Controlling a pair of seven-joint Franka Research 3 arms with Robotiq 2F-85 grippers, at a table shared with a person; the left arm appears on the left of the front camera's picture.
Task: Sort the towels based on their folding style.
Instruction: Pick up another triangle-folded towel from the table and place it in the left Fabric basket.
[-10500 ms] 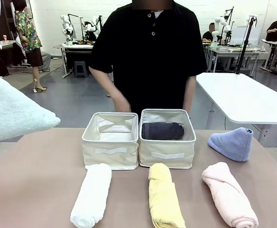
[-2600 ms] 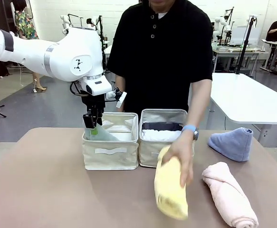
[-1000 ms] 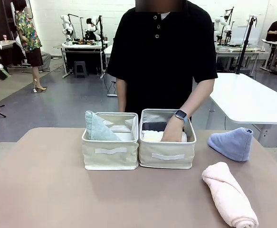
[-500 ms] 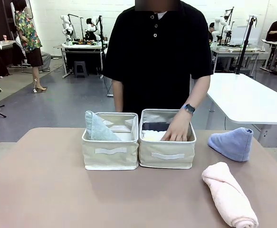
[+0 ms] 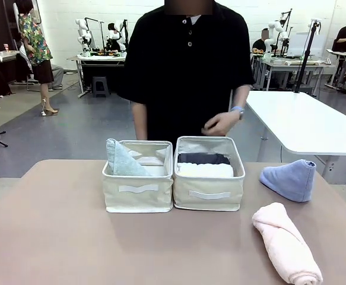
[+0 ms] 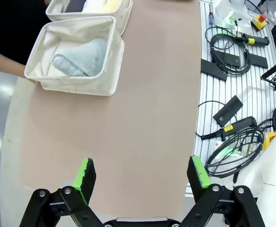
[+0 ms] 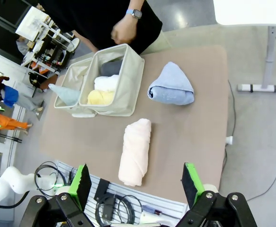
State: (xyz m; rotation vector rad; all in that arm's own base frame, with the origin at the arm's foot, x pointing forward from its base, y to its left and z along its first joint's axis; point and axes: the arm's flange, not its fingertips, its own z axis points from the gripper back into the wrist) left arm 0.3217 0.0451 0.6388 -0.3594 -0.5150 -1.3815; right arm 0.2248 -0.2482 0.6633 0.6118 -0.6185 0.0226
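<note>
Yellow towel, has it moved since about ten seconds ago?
Yes. The yellow towel lay on the table in front of the right basket; now it lies inside that basket, beside the white towel.

Your brown tabletop stands on a glossy grey floor that shows bright reflections. To your right, beyond the tabletop, is a long white table. Along the white back wall you can see workbenches, one with a dark stool under it.
</note>
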